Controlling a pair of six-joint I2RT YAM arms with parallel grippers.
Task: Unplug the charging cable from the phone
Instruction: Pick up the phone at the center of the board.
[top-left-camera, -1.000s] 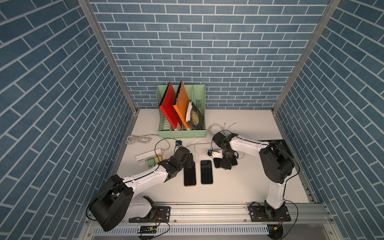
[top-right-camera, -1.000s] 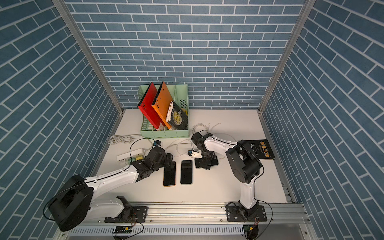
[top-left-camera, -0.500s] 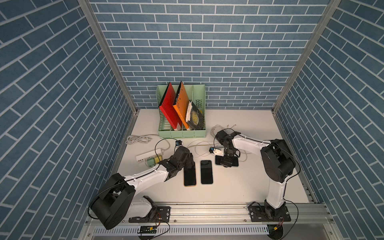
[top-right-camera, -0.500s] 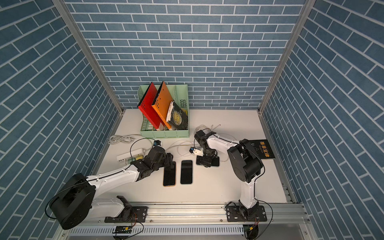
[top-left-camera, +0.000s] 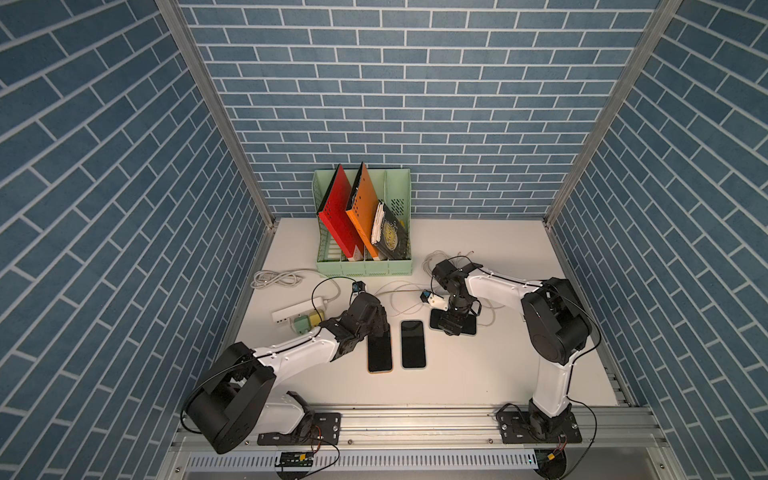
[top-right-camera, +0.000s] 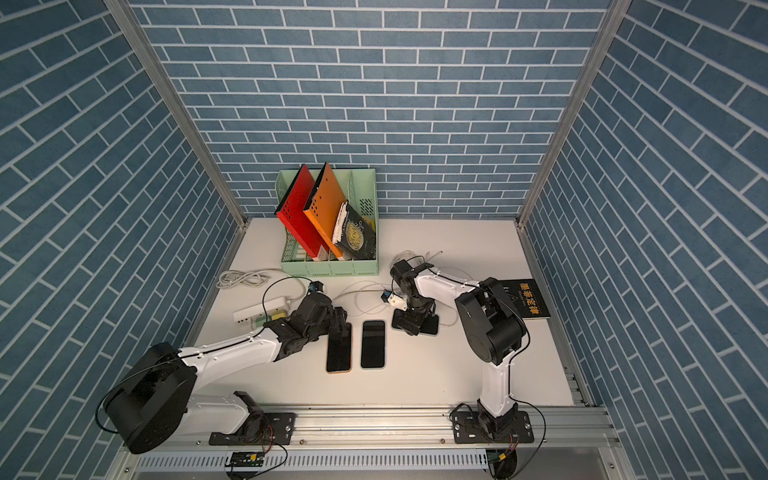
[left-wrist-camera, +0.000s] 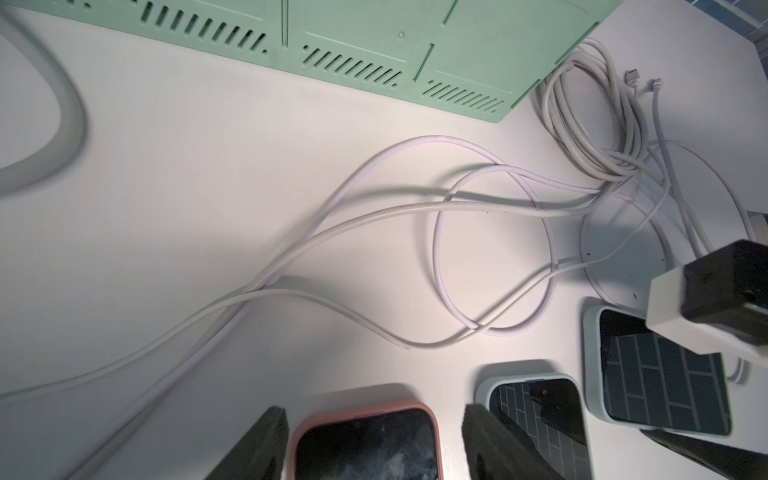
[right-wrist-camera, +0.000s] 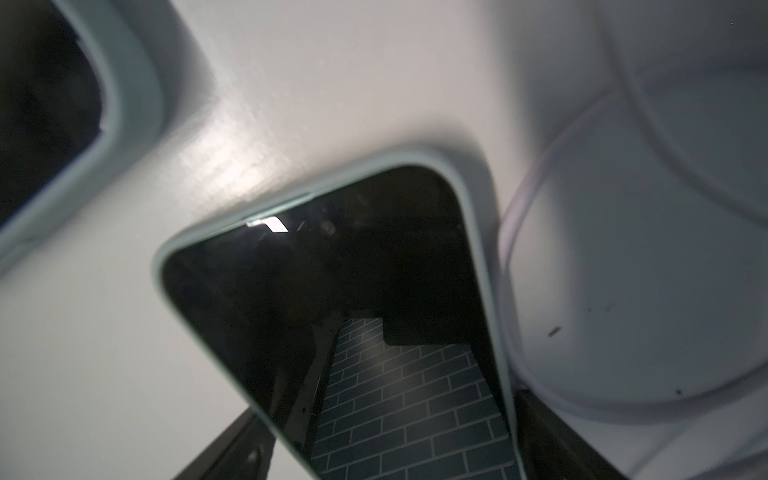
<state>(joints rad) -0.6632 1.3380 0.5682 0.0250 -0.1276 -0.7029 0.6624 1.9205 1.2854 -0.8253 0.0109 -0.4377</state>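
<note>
Three phones lie face up. My left gripper (top-left-camera: 380, 328) (left-wrist-camera: 374, 411) is open astride the far end of the orange-cased phone (top-left-camera: 379, 351) (left-wrist-camera: 365, 444), with a gap at each finger. My right gripper (top-left-camera: 451, 328) (right-wrist-camera: 386, 407) stands open over the pale-cased phone (top-left-camera: 467, 328) (right-wrist-camera: 332, 291), a finger along each long side. White charging cables (top-left-camera: 399, 297) (left-wrist-camera: 415, 208) loop behind the phones. A lilac cable (right-wrist-camera: 509, 266) runs along the pale phone's edge. Whether it is plugged in is hidden.
A third phone (top-left-camera: 412, 343) lies between the other two. The green file rack (top-left-camera: 363, 266) holds folders and a book at the back. A power strip (top-left-camera: 297, 309) and a coiled cord (top-left-camera: 274, 278) sit at the left, and a black book (top-right-camera: 525, 299) at the right.
My right gripper has turned and shifted slightly right and forward, and now stands over the pale-cased phone. The left arm and the orange-cased phone have not moved.
</note>
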